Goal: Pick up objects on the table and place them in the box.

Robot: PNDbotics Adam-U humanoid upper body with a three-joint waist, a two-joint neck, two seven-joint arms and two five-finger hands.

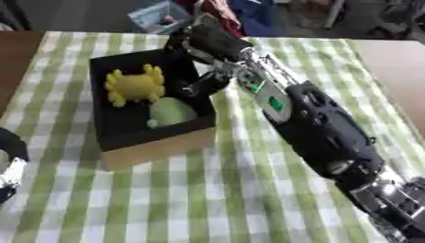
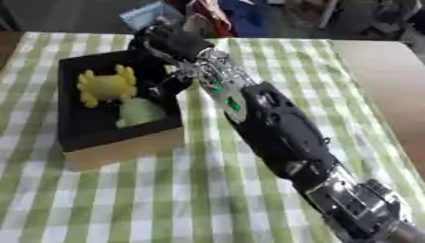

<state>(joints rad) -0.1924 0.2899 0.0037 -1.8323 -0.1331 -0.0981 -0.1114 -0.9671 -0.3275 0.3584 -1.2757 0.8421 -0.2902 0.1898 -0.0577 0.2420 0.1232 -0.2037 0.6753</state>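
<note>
A box [image 1: 158, 147] with a black inside and a pale wooden front stands on the left half of the table. In it lie a yellow crab-shaped toy [image 1: 134, 86] and, just in front of that, a pale green rounded object [image 1: 172, 111]. My right arm crosses the table from the lower right. Its right hand [image 1: 207, 42] hangs over the box's far right corner, open, thumb [image 1: 204, 85] dipping inside the right wall, above the green object. Nothing shows in its grasp. Only part of my left hand [image 1: 10, 159] shows at the lower left edge.
A green-and-white checked cloth [image 1: 207, 199] covers the table, with bare brown tabletop [image 2: 390, 80] at the right. Beyond the far edge lie a light blue container [image 1: 162, 16] and coloured clutter. My right forearm [image 1: 319, 123] blocks the diagonal from centre to lower right.
</note>
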